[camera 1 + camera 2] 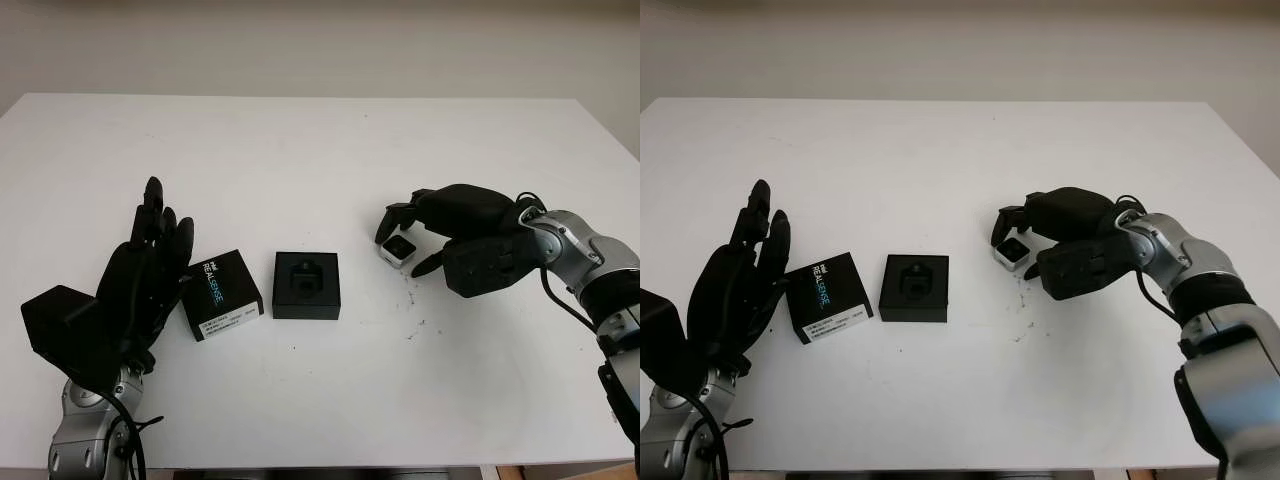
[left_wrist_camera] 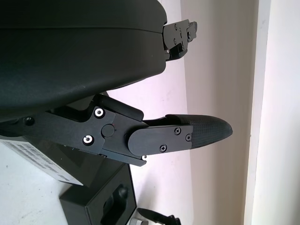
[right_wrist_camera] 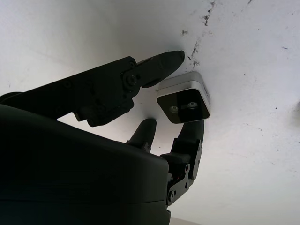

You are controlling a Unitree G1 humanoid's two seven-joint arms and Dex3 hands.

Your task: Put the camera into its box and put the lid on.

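Camera (image 3: 183, 97) sits between right hand (image 1: 470, 240) fingers (image 3: 159, 65).

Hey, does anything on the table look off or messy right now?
Only some dark scuff marks on the table beside the right hand, whose fingers are around the camera. Box and lid look fine.

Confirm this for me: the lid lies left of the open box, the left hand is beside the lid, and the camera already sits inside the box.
One part is wrong. The camera is not in the open box; the left eye view shows it on the table to the box's right, at the right hand fingertips. The lid does lie left of the box, with the open left hand beside it.
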